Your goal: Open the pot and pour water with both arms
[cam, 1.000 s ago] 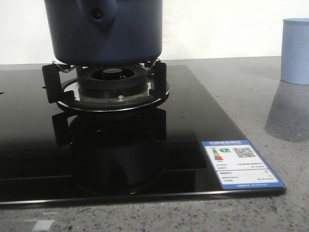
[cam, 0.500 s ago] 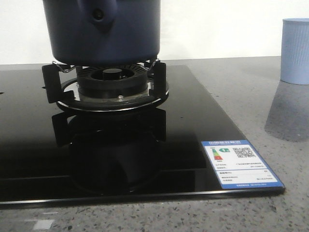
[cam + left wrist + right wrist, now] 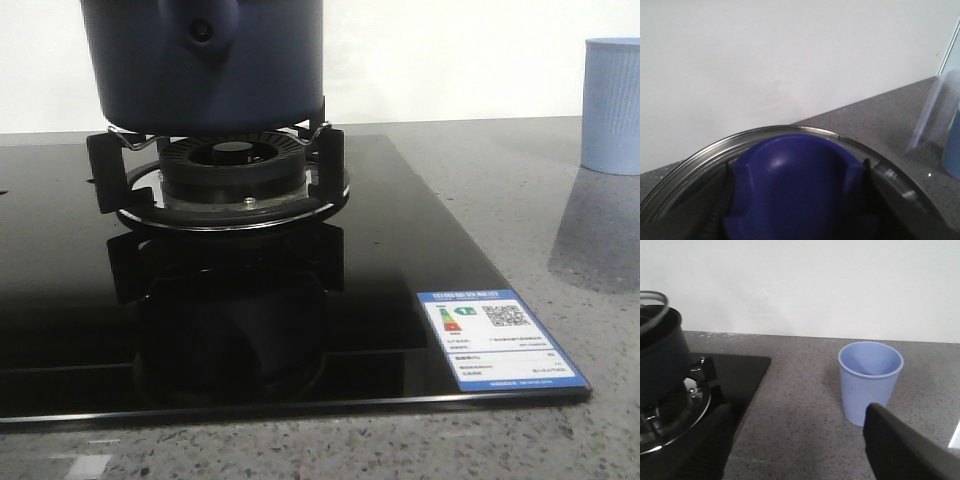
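Front view: pot (image 3: 203,65) sits on the burner (image 3: 232,170) at 11 o'clock, handle stub facing the camera. Left gripper (image 3: 797,200) is clamped on the blue lid knob (image 3: 795,185), steel rim around it. Right gripper (image 3: 800,440) stands apart, empty; the cup (image 3: 870,381) lies ahead at 1 o'clock, pot at 9 o'clock. Cup shows empty; pot contents hidden. Judgement: right arm is nearer the cup.

A plain white wall (image 3: 460,60) runs behind a grey speckled stone countertop (image 3: 500,190). Set into the counter is a glossy black glass hob (image 3: 380,250) (its surface mirrors the burner above), with an energy label sticker (image 3: 497,338) at one corner.
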Tool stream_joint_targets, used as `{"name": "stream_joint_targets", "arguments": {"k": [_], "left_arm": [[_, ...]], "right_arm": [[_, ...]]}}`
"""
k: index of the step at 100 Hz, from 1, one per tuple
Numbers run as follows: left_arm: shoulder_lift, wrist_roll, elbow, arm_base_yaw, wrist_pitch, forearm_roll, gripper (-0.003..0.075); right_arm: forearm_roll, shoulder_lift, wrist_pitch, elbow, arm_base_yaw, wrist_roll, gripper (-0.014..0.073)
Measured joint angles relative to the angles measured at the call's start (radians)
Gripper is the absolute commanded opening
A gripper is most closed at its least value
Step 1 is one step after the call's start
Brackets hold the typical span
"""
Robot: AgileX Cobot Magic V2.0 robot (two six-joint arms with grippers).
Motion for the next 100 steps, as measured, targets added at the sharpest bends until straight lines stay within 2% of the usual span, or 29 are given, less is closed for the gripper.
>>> {"name": "stream_joint_targets", "arguments": {"k": [19,31,64,100], "left_arm": [[-0.09,0.0,0.0,0.031,0.0,0.0,0.0356],[-0.146,0.0,0.0,0.054,0.0,0.002,0.0356],[-0.244,0.0,0.0,0.076,0.0,0.004,0.0356],[-0.257,0.0,0.0,0.076,0.0,0.005,0.0356]], "right_arm": [[-0.005,0.045,-0.202,0.166,0.0,0.0,0.0495],[-0.005,0.127,-0.302,0.212,0.0,0.0,0.0495],[-0.003,0.454,-0.576,0.214,0.004,0.0,0.0495],[0.005,0.734,-0.778,0.125,0.084,0.002,0.0495]]}}
